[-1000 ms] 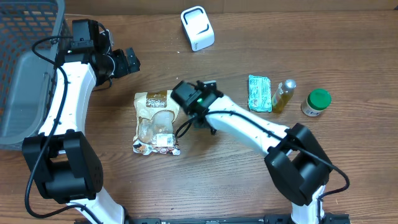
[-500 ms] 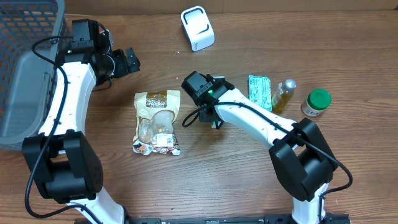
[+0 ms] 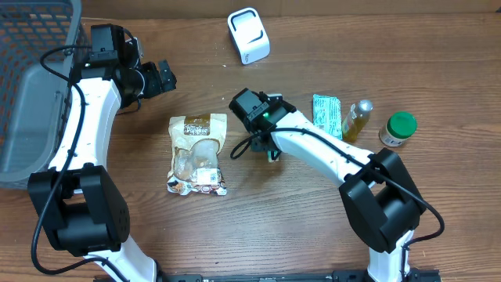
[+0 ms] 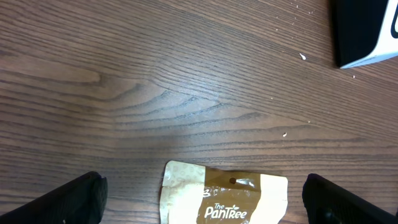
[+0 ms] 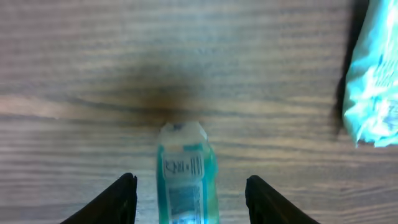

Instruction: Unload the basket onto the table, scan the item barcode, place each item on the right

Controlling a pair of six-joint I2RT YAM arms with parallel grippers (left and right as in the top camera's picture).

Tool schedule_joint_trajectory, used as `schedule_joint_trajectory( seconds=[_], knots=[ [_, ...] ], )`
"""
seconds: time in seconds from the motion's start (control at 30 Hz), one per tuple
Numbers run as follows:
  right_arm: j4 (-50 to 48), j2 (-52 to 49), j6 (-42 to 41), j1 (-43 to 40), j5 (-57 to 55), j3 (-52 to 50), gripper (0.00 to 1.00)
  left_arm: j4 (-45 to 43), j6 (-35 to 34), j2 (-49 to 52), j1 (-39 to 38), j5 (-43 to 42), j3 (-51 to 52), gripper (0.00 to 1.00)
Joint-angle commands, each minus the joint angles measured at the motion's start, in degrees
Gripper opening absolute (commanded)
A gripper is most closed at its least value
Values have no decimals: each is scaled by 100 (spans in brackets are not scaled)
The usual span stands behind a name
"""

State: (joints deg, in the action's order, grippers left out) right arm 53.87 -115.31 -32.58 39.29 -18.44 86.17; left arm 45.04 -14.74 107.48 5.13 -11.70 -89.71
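**Small teal pack lying name-up between parted right fingers**

The table (image 3: 438, 47) is viewed from overhead. A grey basket (image 3: 23, 117) is set at 9 o'clock, probably as a drop bin. A snack pouch (image 3: 197, 153) is laid flat just left of centre. The white scanner (image 3: 248, 35) is stood at 12 o'clock, well apart from every item. A teal packet (image 3: 326, 117) is parked at 3 o'clock, likely queued. The small teal pack (image 5: 183, 180) is found at centre, at 3 o'clock of the pouch, with its printed name face up. It is straddled by the right gripper (image 5: 191, 193), whose fingers are parted and touch neither side. The left gripper (image 3: 164, 77) is held wide and empty at 11 o'clock of the pouch.
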Motion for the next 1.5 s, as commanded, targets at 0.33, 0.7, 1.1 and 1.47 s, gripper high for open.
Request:
schedule_joint_trajectory(
  seconds=[0.33, 0.7, 1.1, 1.47],
  knots=[
    [-160, 22, 116, -1187, 1106, 267, 24, -2, 61, -24, 0, 31, -44, 100],
    [474, 22, 118, -1263, 1801, -173, 4, -2, 61, -26, 0, 31, -44, 100],
    [68, 22, 909, -1047, 2970, -254, 4, -2, 61, -26, 0, 31, -44, 100],
    [-181, 22, 907, -892, 2946, -254, 16, -2, 61, -26, 0, 31, -44, 99]
  ],
)
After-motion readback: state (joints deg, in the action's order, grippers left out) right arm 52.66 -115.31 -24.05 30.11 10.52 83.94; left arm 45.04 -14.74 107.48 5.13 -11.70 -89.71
